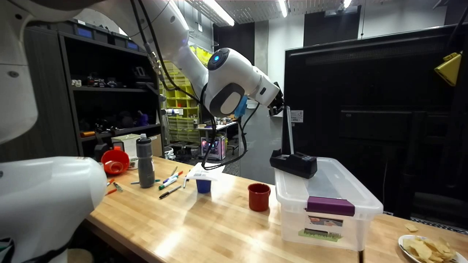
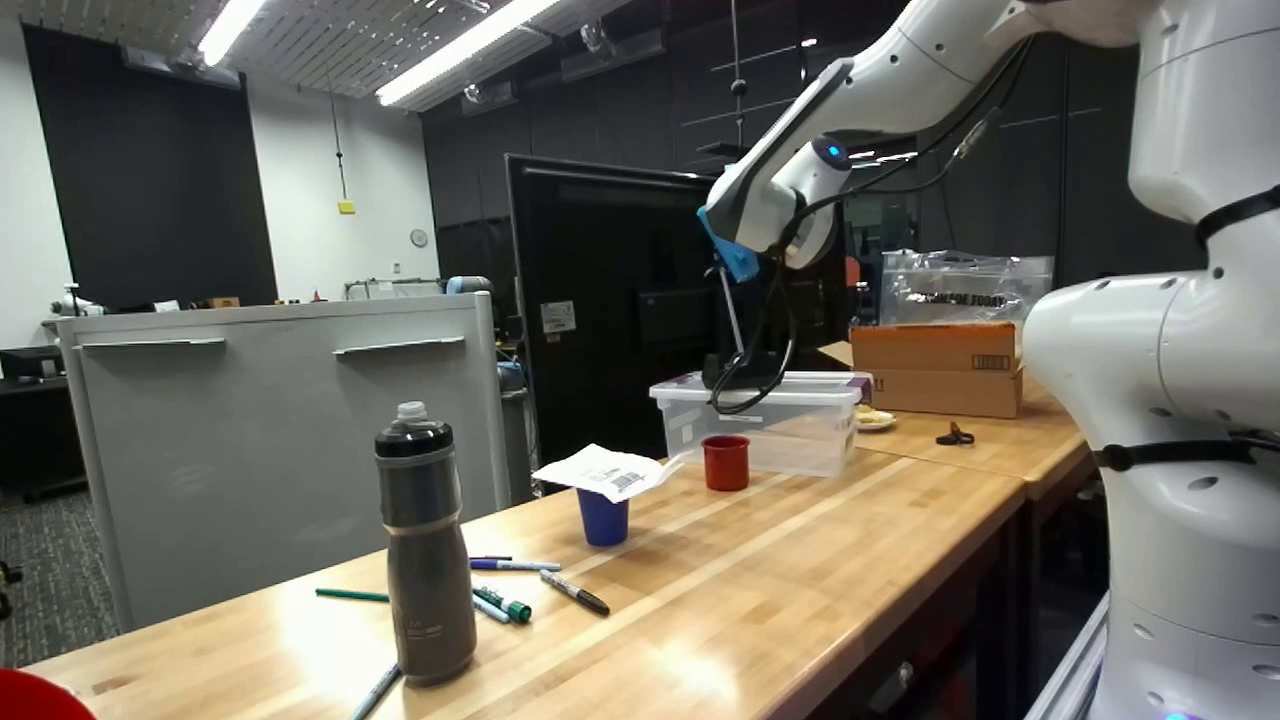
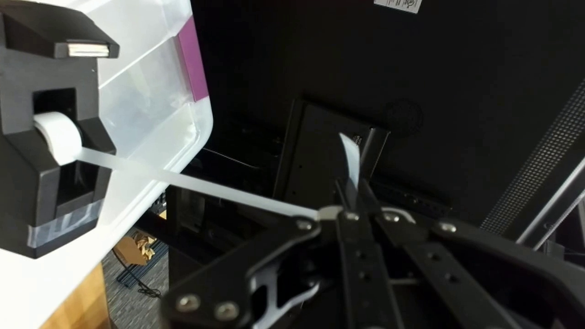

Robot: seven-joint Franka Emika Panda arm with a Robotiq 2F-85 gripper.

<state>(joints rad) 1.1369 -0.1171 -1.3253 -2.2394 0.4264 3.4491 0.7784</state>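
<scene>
Claw [image 3: 352,185], jaws tight together on a white tape strip [image 3: 201,184] from the black dispenser [image 3: 23,105]

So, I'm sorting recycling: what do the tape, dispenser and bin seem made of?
Tape: thin, whitish, matte-looking strip; film or paper, unclear. Dispenser: probably hard plastic, dull black, crisp-edged. Bin: likely smooth plastic, judging by its translucent walls.

At nine o'clock in the wrist view, the tape dispenser [image 3: 23,155] looks matt plastic, its tape [image 3: 196,184] smooth translucent film. The pincer [image 3: 353,188] is dark metal with shiny screws [image 3: 226,310]. In an exterior view, the storage box [image 1: 340,186] at four o'clock is clear plastic; the counter [image 1: 204,223] at six, glossy wood.
</scene>
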